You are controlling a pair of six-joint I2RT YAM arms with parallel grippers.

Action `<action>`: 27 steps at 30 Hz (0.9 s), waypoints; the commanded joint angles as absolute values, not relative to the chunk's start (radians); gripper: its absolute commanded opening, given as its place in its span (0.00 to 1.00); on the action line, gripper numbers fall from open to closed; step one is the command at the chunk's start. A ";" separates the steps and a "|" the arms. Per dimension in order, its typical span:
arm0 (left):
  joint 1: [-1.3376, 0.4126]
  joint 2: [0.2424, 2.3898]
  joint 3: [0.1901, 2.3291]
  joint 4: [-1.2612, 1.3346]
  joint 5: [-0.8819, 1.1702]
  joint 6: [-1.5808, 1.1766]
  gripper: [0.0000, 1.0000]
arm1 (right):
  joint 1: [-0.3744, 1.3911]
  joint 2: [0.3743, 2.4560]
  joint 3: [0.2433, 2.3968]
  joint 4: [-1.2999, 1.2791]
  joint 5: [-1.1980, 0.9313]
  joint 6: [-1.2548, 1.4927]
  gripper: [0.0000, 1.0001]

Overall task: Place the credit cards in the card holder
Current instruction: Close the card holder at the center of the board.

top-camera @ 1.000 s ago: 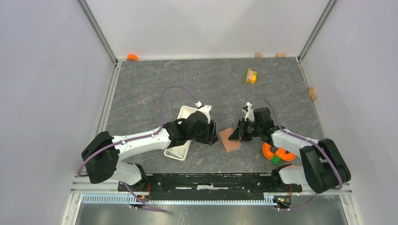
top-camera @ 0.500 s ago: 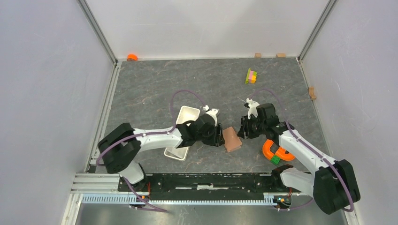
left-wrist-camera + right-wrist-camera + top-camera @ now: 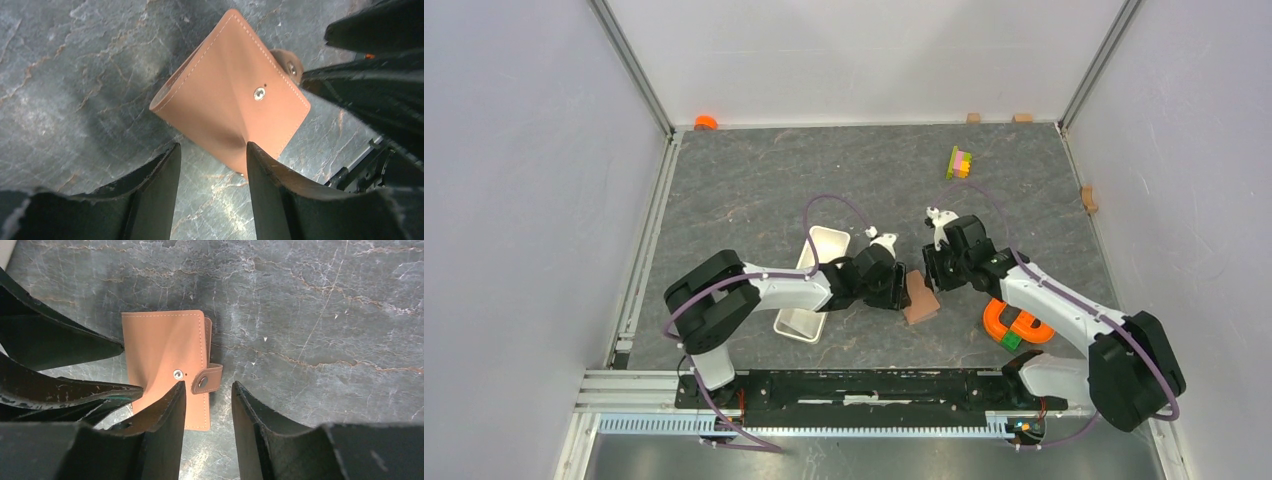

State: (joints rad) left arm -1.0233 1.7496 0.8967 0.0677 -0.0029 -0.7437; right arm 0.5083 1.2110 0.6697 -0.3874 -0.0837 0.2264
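Lying along the left half of the table (image 3: 754,190), toward its near edge, is a long white tray (image 3: 807,298); just right of it the left gripper (image 3: 902,290) reaches in low from the left; in the left wrist view its fingers (image 3: 155,195) stand parted with bare stone showing between them, released and grasping nothing; the near corner of the card holder (image 3: 230,100) sits just beyond the gap; whether a fingertip touches it I cannot tell. The card holder (image 3: 921,298) rests on the table about midway between the left and right edges, nearer the front edge than the back, folded shut; its small strap (image 3: 207,380) hangs off one side, not pressed onto the metal stud (image 3: 177,373) on the cover. The right gripper (image 3: 932,275) comes at it from the right and slightly behind; in the right wrist view its fingers (image 3: 165,435) are likewise spread and loose, the strap just ahead of the gap between them, nothing clasped. Farther right, near the front edge, sits an orange object (image 3: 1016,325); toward the back right corner lies a small stack of coloured blocks (image 3: 961,162).
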 commanded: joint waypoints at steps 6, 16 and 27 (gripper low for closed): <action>-1.027 1.811 0.943 0.098 -0.059 -0.763 0.59 | 0.559 1.248 0.715 -0.376 -0.017 0.257 0.42; -1.028 1.840 0.951 0.067 -0.106 -0.744 0.58 | 0.563 1.259 0.715 -0.380 0.031 0.276 0.10; -1.028 1.875 0.986 0.005 -0.160 -0.712 0.54 | 0.563 1.213 0.653 -0.302 -0.059 0.314 0.00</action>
State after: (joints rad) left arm -1.0237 1.8339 0.9825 0.0975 -0.0963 -0.7422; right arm 0.5568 1.2572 0.6708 -0.3759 -0.0189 0.2802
